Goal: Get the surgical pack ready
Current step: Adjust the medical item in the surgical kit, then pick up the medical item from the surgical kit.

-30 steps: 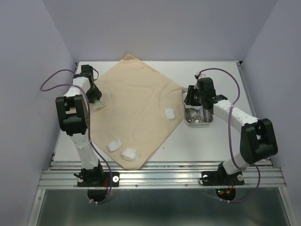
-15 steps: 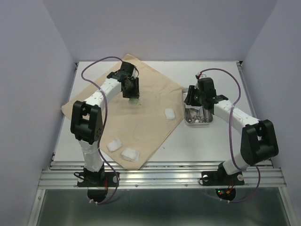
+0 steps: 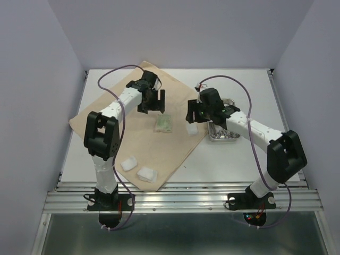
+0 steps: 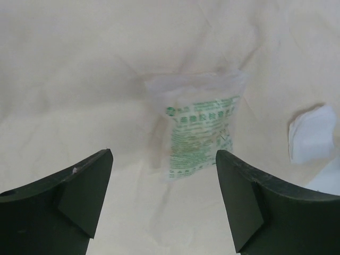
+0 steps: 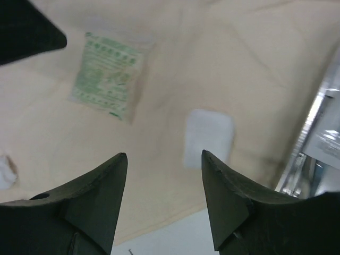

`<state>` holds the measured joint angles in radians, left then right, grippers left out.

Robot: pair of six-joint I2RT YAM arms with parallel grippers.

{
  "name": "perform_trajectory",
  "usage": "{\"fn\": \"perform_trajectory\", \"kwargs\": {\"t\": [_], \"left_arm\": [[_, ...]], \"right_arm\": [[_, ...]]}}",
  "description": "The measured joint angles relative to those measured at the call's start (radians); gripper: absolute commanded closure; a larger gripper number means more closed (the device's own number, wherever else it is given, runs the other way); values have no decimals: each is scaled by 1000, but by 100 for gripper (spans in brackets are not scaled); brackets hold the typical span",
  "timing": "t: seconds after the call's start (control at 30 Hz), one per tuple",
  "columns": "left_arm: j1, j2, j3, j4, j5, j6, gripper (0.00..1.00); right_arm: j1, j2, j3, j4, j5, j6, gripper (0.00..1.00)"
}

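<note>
The beige cloth (image 3: 143, 138) lies spread on the table. A clear packet with green print (image 3: 163, 124) lies on it, also in the left wrist view (image 4: 201, 127) and the right wrist view (image 5: 107, 75). My left gripper (image 3: 153, 102) is open and empty just above and behind the packet. My right gripper (image 3: 192, 112) is open and empty over a white gauze pad (image 3: 191, 129), seen in the right wrist view (image 5: 208, 137). Two more gauze pads (image 3: 129, 163) (image 3: 147, 173) lie near the cloth's front corner. The steel tray (image 3: 223, 137) holds metal instruments, partly hidden by the right arm.
The cloth's right corner reaches close to the tray. Purple walls enclose the table on three sides. A metal rail (image 3: 180, 199) runs along the front edge.
My left gripper let go of the green-printed packet, which now lies on the cloth, and opened. My right gripper moved left from the tray to above the gauze pad.
</note>
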<state>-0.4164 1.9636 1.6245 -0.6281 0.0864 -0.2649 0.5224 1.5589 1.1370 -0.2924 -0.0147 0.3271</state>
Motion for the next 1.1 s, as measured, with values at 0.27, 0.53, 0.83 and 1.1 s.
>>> {"fn": "perform_trajectory", "kwargs": {"t": [0.27,0.53,0.83,1.1], "left_arm": [[240,-320,-55,-34,-106,-81,18],[281,-547,-202,-41,-134,-97,18],[281,-526,-288,-55,-121,-100,18],[294,-527,-288,-58,-152,-97,19]], "right_arm": [[128,259,259,-41,-33,-100,29],[132,541,620,-241,-142,-430,0],[212,536,542,-241,-227,-719,0],[224,528,467,-189,-229,-839,0]]}}
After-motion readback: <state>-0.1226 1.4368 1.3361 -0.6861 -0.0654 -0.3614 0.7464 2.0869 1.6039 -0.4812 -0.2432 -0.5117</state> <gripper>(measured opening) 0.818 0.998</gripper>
